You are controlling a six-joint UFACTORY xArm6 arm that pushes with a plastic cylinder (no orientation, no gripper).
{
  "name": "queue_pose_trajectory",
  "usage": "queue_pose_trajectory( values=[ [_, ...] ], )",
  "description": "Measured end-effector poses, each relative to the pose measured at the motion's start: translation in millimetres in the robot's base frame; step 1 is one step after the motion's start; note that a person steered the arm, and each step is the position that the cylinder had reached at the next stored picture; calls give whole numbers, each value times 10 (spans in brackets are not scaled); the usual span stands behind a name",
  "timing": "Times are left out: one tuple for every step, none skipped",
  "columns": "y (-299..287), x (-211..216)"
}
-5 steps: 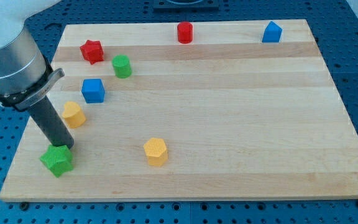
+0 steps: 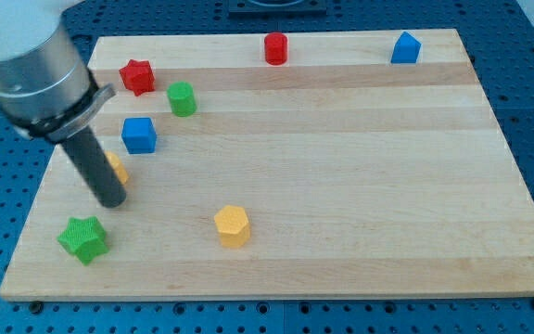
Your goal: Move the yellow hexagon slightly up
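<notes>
The yellow hexagon (image 2: 232, 225) sits on the wooden board (image 2: 341, 167) at the lower middle-left. My tip (image 2: 112, 201) is well to its left, above and right of the green star (image 2: 83, 239), apart from it. The rod hides most of a second yellow block (image 2: 118, 169), whose shape cannot be made out.
A blue cube (image 2: 139, 134) lies at upper left, with a green cylinder (image 2: 182, 98) and a red star (image 2: 137, 76) above it. A red cylinder (image 2: 275, 47) and a blue block (image 2: 404, 47) sit near the board's top edge.
My tip has moved up and to the right, away from the green star, and the rod now covers most of the left yellow block. No block has moved.
</notes>
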State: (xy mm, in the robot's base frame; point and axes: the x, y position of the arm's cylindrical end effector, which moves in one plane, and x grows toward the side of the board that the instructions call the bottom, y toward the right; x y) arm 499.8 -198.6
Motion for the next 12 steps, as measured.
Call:
queue_pose_trajectory(
  values=[
    [23,-14],
    [95,214],
    [696,338],
    [1006,509],
    [932,770],
    [1228,734],
    [1590,341],
    [1802,205],
    [1806,185],
    [1807,133],
    [1807,115],
    [1806,115]
  ],
)
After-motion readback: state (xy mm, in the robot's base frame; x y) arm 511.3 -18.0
